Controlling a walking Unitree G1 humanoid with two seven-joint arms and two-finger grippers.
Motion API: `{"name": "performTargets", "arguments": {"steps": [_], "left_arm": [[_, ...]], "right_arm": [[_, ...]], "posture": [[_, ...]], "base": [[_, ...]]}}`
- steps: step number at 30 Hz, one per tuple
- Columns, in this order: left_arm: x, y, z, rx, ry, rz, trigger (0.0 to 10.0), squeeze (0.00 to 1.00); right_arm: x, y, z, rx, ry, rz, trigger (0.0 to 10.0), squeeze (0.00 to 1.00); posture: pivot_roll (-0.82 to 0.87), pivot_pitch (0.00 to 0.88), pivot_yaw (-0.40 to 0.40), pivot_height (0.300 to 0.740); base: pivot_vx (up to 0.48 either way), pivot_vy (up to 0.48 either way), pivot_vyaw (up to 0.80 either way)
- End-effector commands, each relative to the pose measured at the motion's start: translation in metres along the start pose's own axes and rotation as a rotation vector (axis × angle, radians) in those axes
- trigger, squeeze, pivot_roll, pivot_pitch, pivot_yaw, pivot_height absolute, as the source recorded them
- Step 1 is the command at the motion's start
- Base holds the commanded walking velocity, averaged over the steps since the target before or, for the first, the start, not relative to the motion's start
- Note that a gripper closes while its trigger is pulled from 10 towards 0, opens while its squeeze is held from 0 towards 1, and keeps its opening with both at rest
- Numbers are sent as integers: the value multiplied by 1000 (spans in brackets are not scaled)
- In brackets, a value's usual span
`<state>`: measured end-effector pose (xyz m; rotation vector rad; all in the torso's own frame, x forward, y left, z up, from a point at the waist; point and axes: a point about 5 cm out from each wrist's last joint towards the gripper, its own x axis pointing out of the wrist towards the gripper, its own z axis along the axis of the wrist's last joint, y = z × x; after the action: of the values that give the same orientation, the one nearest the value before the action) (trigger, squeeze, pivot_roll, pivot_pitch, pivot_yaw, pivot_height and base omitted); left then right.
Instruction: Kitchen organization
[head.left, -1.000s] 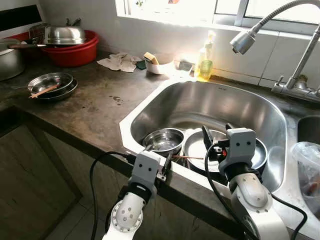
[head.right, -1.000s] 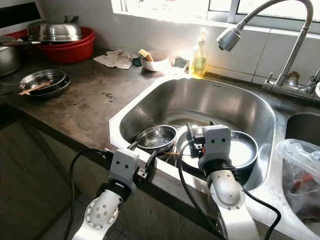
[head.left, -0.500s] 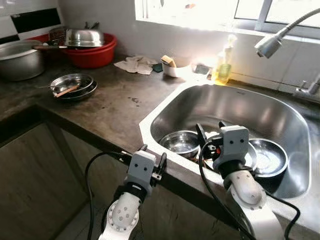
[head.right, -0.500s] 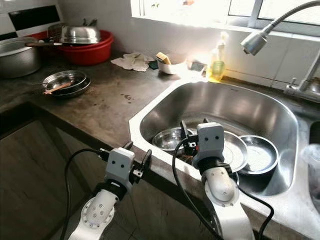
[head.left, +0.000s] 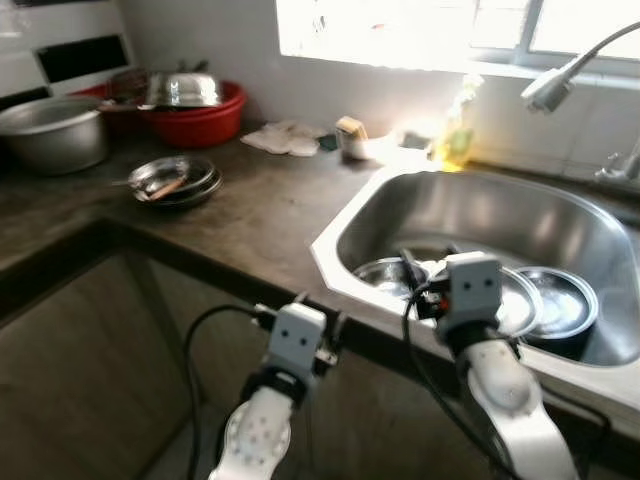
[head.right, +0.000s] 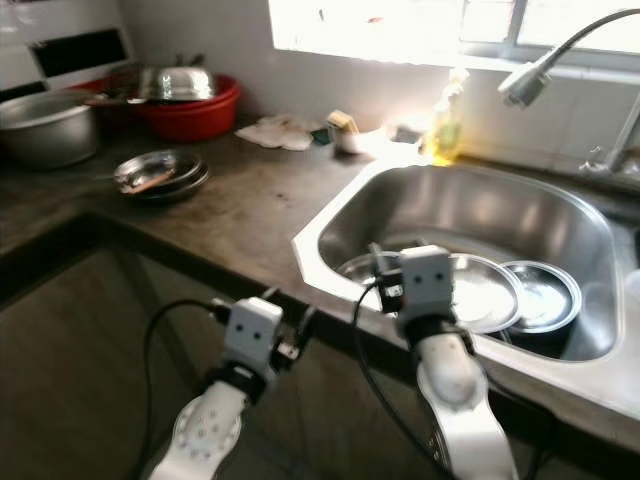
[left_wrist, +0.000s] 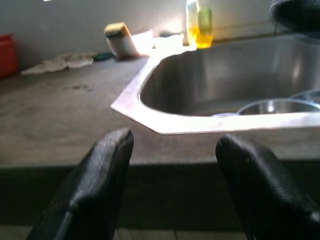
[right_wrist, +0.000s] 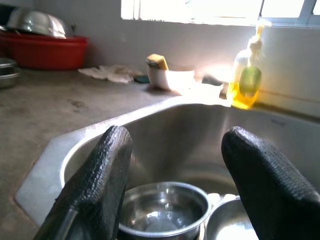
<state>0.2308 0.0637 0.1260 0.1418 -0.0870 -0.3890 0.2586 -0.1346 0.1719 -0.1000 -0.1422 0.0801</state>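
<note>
Both grippers empty at the front edge of the sink, fingers apart.

The right gripper (right_wrist: 172, 190) is held over the near rim of the steel sink (head.left: 560, 215), fingers spread wide with nothing between them; below it a small steel bowl (right_wrist: 165, 207) sits in the basin, beside a steel plate (head.right: 485, 290) and a further steel bowl (head.left: 560, 300). The left gripper (left_wrist: 172, 185) is held lower, in front of the tabletop (head.left: 270, 210) edge and short of the sink, fingers likewise apart and empty. On the tabletop: stacked steel dishes (head.left: 178, 182) at left, a red basin (head.left: 200, 115) with a steel lid on it and a grey pot (head.left: 55, 132) near the wall, a cloth (head.left: 285, 138), a white cup with a sponge (right_wrist: 167, 75), and a yellow soap bottle (right_wrist: 247, 75) behind the sink. Head views are slightly blurred.
</note>
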Motion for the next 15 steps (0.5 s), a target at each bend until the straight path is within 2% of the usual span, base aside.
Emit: {"name": "performTargets", "arguments": {"steps": [1,11,15], "left_arm": [[-1,7,0,21,2,21,10000,0],[-1,8,-1,21,3,18,10000,0],[-1,7,-1,21,2,15,10000,0]], "right_arm": [[2,8,7,10,-30,29,10000,0],[3,10,5,6,-22,42,10000,0],[3,10,4,17,-10,44,10000,0]], "posture": [[174,12,-37,740],[174,2,-36,740],[175,0,-38,740]], "base": [[0,431,750],[0,431,768],[0,433,0]]}}
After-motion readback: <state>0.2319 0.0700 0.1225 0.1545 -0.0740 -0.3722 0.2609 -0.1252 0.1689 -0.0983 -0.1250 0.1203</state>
